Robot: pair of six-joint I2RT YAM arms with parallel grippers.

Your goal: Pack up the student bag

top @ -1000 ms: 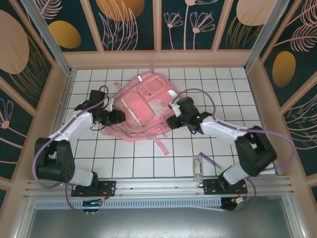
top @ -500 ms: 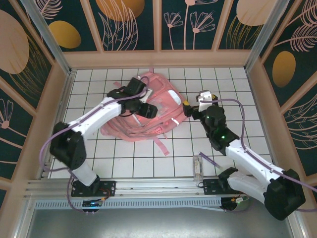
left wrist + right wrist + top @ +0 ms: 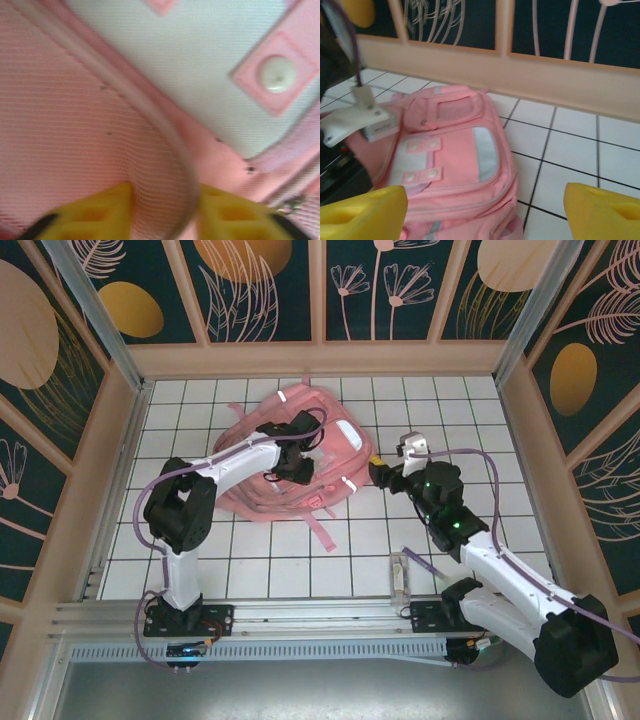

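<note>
Pink student bag (image 3: 255, 498) lies flat on the white-tiled desk (image 3: 250, 565), near the far edge and a little left of the middle. One loose strap (image 3: 325, 533) trails toward the near edge. Bare tiles lie open along the desk's left and right edges and across most of the near half. A low wooden wall (image 3: 320, 358) rims the far edge, and a clear oblong case (image 3: 400, 577) sits by the near edge, right of the middle.

The bag (image 3: 450, 155) has zipped front pockets, silvery panels and pale snap buttons (image 3: 276, 75). The left pincer (image 3: 165, 216) is closing on a fold of the bag's (image 3: 75, 125) mesh and piping, over its middle. The right pincer (image 3: 482, 212) hangs released just beside the bag's right edge, its yellow fingertips (image 3: 362, 210) wide apart with nothing gripped between them.
</note>
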